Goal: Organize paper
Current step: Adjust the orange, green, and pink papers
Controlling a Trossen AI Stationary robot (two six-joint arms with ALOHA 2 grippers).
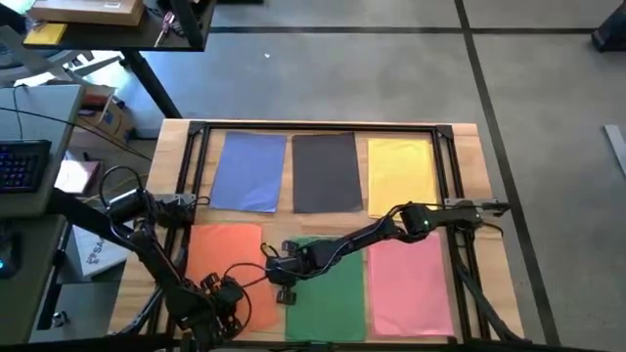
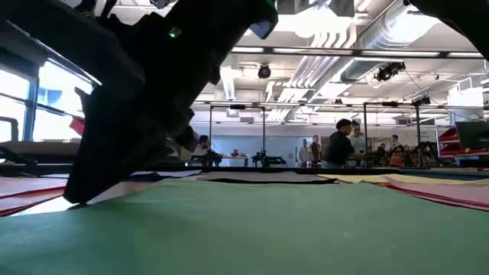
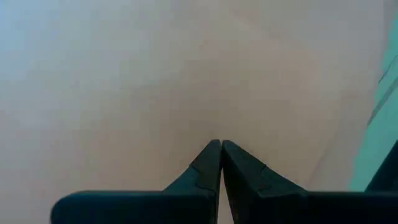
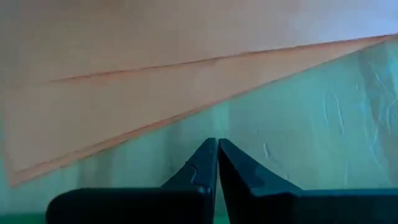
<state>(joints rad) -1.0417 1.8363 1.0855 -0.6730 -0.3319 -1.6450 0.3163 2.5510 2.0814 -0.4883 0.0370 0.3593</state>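
Six patches of paper lie flat on the wooden table: blue [image 1: 249, 171], dark grey [image 1: 326, 171] and yellow [image 1: 401, 171] in the far row, orange [image 1: 220, 254], green [image 1: 328, 293] and pink [image 1: 411, 284] in the near row. The orange sheets [image 4: 124, 81] are fanned, their edges askew over the green [image 4: 311, 137]. My right gripper [image 1: 279, 269] is shut and low at the green paper's left edge. My left gripper [image 1: 227, 291] is shut, close over the orange paper [image 3: 186, 74]. My right gripper comes down slanting from the table's right. In the low view its shut fingertips [image 2: 76, 198] stand on the paper where green meets orange; the green sheet [image 4: 261, 155] lies flat beneath them. My left gripper points down at the orange paper; I cannot tell whether it touches.
A black metal frame [image 1: 196, 132] runs around the table's far and side edges. A desk with a keyboard [image 1: 20, 161] stands off the table's left. People [image 2: 340, 145] stand far off in the room behind.
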